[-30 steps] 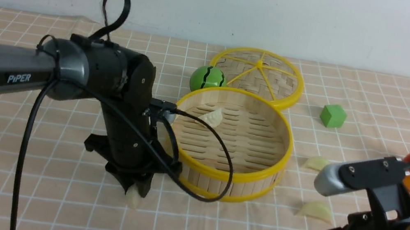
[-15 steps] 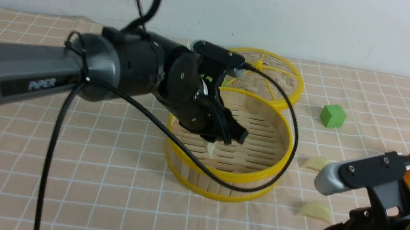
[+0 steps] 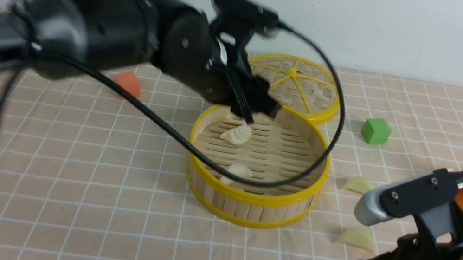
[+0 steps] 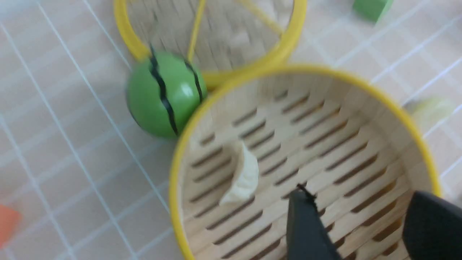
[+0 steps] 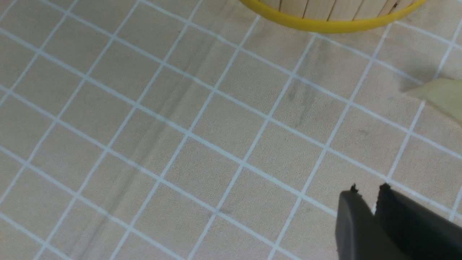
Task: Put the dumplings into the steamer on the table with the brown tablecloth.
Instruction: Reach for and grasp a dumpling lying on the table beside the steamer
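Two dumplings [image 3: 236, 134] lie on the slatted floor of the steamer [image 3: 253, 197] — one below the tips of the left hand [image 3: 261, 109], the other farther from it, by the wall on the robot's side. That hand hangs over the far part of the basket with its fingers [image 4: 306, 224] spread apart and nothing between them, which suits an unloaded hand that must clear the rim. The front view is blurred there, but I can tell it is well above the slats. Two more dumplings [image 3: 358, 184] rest on the brown tablecloth [image 3: 65, 168] covering the counter [image 3: 427, 111]. They are outside the basket and well away from the left hand but near and ahead of the right hand [image 5: 368, 189] — hence, in my judgement, that arm sits low on that side. Its fingers are slightly apart and hold nothing, so they would have to part further before any grasp. The nearer crescent [image 5: 444, 97] lies off to one side of its tips. The task looks about half done. A green ball [image 4: 164, 94] sits right beside the steamer's outer wall, beyond the left hand and out of its way.
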{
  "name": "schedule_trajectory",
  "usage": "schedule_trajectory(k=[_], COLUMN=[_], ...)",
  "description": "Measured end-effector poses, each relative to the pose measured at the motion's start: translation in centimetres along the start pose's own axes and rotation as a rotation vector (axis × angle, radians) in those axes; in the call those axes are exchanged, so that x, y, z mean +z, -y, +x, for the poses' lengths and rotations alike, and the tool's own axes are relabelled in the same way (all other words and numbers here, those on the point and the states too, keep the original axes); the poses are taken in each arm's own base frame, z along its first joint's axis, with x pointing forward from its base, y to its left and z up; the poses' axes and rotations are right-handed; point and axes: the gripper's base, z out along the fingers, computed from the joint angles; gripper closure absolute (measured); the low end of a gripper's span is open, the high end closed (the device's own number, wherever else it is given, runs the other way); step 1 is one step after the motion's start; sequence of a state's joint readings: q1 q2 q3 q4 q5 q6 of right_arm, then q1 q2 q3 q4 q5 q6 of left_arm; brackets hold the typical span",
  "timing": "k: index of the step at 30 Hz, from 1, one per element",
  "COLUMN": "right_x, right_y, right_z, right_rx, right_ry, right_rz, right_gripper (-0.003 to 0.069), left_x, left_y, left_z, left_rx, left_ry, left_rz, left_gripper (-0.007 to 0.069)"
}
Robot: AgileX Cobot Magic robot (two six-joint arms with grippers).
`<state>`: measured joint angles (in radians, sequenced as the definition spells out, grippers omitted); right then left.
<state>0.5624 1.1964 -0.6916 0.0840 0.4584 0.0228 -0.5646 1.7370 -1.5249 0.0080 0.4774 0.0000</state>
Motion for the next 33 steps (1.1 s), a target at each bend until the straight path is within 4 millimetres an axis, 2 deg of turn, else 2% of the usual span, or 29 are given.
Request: schedule_trajectory(k=[1, 2, 5, 6, 7, 8, 10, 12, 13, 15, 17, 18, 19, 20, 24, 28, 33], right_x=[0.0, 0.0, 0.0, 0.0, 0.0, 0.0, -0.1, -0.2, -0.2, -0.3, 0.5, 0.7, 1.1, 2.2, 6.7, 10.8, 13.9], right_y=[0.0, 0.0, 0.1, 0.1, 0.1, 0.3, 1.0, 2.4, 3.2, 4.8, 7.2, 7.3, 8.2, 9.5, 11.8, 13.1, 14.3], right_z=[0.0, 0.0, 0.3, 0.4, 0.4, 0.4, 0.0, -1.0, -1.7, -3.4, -5.3, -5.5, -6.0, -7.2, -8.8, -10.0, -11.2], right_rx=[-0.004, -0.007, -0.019, -0.023, -0.024, -0.015, 0.038, 0.103, 0.14, 0.197, 0.262, 0.263, 0.289, 0.33, 0.375, 0.324, 0.176], right_ry=[-0.003, -0.004, -0.033, -0.04, -0.042, -0.043, -0.026, 0.008, 0.028, 0.068, 0.082, 0.082, 0.077, 0.061, -0.042, -0.101, -0.128], right_rz=[0.002, 0.003, 0.01, 0.013, 0.014, 0.02, 0.045, 0.087, 0.112, 0.15, 0.199, 0.199, 0.213, 0.226, 0.235, 0.235, 0.238], right_gripper=[0.0561, 0.0561, 0.0554, 0.0551, 0.055, 0.0545, 0.0534, 0.0511, 0.0493, 0.0454, 0.0377, 0.0377, 0.0343, 0.0293, 0.0214, 0.0203, 0.0208], left_x=[-2.5, -3.5, -12.0, -13.9, -14.6, -16.3, -18.2, -18.9, -18.8, -18.8, -18.6, -18.4, -18.5, -18.5, -19.1, -19.6, -20.0], left_y=[-0.1, -0.1, -0.3, -0.3, -0.3, -0.4, -0.5, -0.5, -0.5, -0.5, -0.5, -0.5, -0.6, -0.7, -0.8, -0.9, -0.8], left_z=[-1.1, -1.5, -3.1, -2.8, -2.7, -1.9, 0.4, 2.3, 4.1, 6.3, 9.4, 9.9, 10.7, 13.4, 17.9, 20.5, 21.0], left_rx=[0.013, 0.017, 0.007, -0.008, -0.011, -0.019, -0.023, -0.033, -0.046, -0.064, -0.073, -0.075, -0.074, -0.078, -0.082, -0.069, -0.053], left_ry=[0.045, 0.06, 0.123, 0.094, 0.083, 0.036, -0.092, -0.172, -0.232, -0.269, -0.303, -0.314, -0.315, -0.34, -0.361, -0.334, -0.185], left_rz=[-0.008, -0.011, -0.026, -0.029, -0.03, -0.034, -0.044, -0.05, -0.054, -0.059, -0.069, -0.071, -0.078, -0.094, -0.108, -0.115, -0.106], left_gripper=[0.0308, 0.0323, 0.0468, 0.0518, 0.0534, 0.0573, 0.0638, 0.0638, 0.0638, 0.0638, 0.0638, 0.0638, 0.0638, 0.0638, 0.0638, 0.0638, 0.0638])
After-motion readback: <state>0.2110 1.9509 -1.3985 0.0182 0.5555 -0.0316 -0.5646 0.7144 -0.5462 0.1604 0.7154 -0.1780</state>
